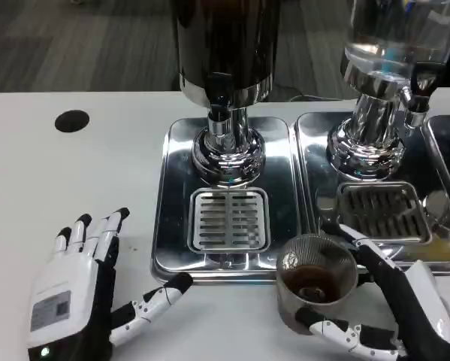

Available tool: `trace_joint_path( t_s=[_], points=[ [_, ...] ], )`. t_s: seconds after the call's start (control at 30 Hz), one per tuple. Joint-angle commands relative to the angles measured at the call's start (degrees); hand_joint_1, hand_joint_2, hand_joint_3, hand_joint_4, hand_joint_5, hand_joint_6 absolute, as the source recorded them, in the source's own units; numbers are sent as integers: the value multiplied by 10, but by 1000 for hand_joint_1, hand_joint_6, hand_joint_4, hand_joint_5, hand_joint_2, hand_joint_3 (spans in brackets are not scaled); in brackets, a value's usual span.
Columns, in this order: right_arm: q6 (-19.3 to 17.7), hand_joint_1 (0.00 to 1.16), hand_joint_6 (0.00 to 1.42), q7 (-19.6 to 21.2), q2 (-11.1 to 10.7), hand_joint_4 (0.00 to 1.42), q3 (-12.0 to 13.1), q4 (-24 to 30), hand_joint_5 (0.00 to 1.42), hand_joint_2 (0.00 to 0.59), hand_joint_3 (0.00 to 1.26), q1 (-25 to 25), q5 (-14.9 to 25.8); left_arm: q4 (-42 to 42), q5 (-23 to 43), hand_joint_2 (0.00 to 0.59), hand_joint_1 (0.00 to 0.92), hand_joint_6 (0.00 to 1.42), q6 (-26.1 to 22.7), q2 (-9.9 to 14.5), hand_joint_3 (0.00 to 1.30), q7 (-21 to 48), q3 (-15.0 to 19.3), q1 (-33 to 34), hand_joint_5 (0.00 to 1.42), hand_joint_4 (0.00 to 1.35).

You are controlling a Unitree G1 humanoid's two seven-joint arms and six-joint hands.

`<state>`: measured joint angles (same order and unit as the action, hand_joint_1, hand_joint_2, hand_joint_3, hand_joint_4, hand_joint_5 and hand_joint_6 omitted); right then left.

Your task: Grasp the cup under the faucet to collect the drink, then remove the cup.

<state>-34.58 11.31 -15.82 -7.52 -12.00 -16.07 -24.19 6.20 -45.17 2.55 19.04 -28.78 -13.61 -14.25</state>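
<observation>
Both hands showed, the right hand [390,304] clasping the ribbed clear glass cup [315,284] holding dark drink on the white table [97,173] beside the steel drip tray [228,259], filling seemingly done, while the left hand [82,293] lay spread and empty.

one cup [315,282], two drink dispensers [226,75] [382,83], two drip trays [228,197] [375,197], two hands [78,289] [394,308]

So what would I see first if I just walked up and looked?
Probably the big shiny drink dispenser at the top middle, standing on a silver tray with a slotted drain grate. Next, the glass cup with dark drink in it, held by the robot's right hand at the lower right, just in front of the tray. The left hand lies open at the lower left.
</observation>
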Motion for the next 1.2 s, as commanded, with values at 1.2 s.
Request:
trace_joint_path(
  t_s=[1.2],
  points=[
    [-23, 570, 18, 102, 33, 0, 84, 141, 0, 248, 72, -64, -81, -60, 0, 77, 0, 0, 7, 4, 130, -8, 17, -38, 10, 0]
  ],
)
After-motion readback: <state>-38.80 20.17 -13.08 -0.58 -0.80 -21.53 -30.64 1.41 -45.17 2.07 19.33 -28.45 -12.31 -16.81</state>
